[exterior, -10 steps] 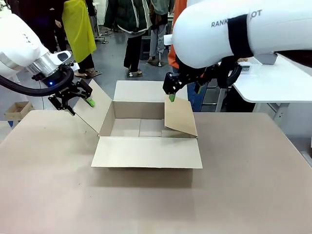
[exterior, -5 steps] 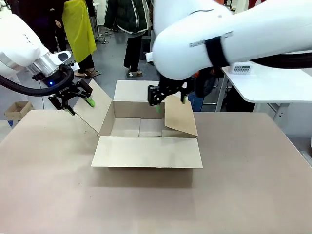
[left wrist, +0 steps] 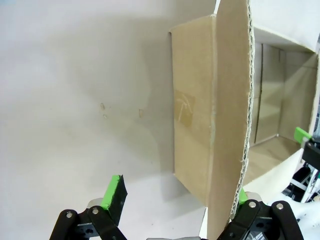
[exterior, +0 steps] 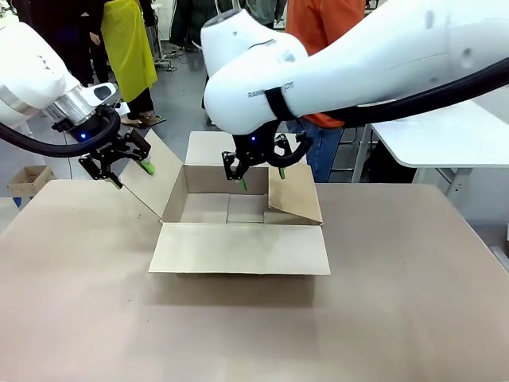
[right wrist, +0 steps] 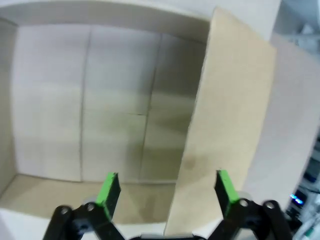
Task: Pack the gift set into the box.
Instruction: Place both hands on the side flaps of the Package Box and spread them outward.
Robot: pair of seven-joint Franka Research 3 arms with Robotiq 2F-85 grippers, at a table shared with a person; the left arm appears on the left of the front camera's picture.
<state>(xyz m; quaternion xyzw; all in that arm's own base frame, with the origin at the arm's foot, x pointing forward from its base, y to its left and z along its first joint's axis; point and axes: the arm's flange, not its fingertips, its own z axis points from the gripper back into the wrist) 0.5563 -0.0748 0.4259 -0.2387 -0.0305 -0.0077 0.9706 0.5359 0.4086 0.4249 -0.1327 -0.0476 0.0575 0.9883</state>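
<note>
Right tool (exterior: 262,178) hangs spread above bare-floored box (exterior: 238,248).

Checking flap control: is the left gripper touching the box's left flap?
Cannot tell. Left wrist view: the left flap stands between the open fingers of the left gripper, hiding any gap at one pad.

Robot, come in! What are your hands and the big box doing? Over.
Left hand open, astride the left flap. Right hand open, astride the right flap, which leans inward. Cardboard carton open, visible floor bare.
</note>
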